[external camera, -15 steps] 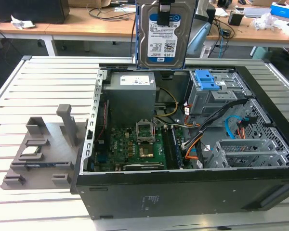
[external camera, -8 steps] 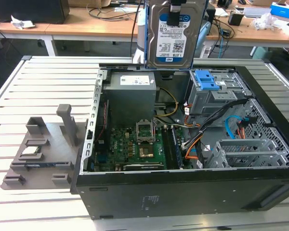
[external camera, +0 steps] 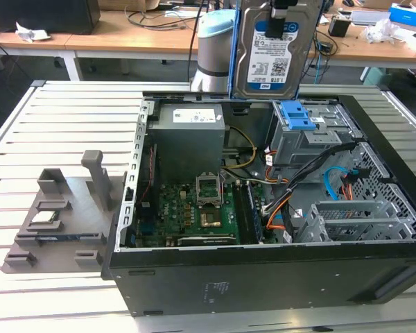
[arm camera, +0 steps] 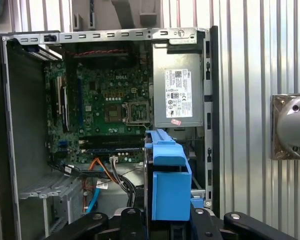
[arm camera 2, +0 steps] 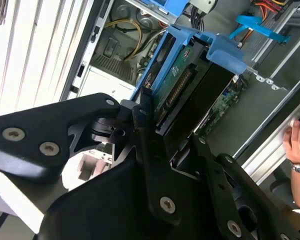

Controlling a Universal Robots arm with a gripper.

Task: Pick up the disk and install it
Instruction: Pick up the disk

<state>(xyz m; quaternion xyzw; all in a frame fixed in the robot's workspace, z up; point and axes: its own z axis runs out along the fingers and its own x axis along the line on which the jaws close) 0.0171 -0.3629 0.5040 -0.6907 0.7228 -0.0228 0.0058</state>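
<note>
The tool [arm camera 2: 167,132] is clamped on the disk [external camera: 274,52], its black fingers [arm camera 2: 142,125] pressed against the disk's two broad faces with no gap to be seen in both wrist views. The disk hangs upright above the open computer case [external camera: 263,277], over the corner of the case where the grey drive cage [external camera: 298,142] and its blue latch [external camera: 296,116] sit, and it touches nothing inside the case.

Several things could go wrong from here, as I judge it. The grip is on the broad faces at one end of a heavy drive, so a jerk could let the disk pivot or slip. A fall would land it inside the case, on the cage or the motherboard [external camera: 194,208]. The cage mouth looks narrow, so a slight tilt could catch a rail on its lip or on the latch. The cables [external camera: 319,166] inside the case beside the cage could get pinched under the drive. A person's hand [arm camera 2: 295,142] rests just outside the case wall, within reach of a wide swing
</note>
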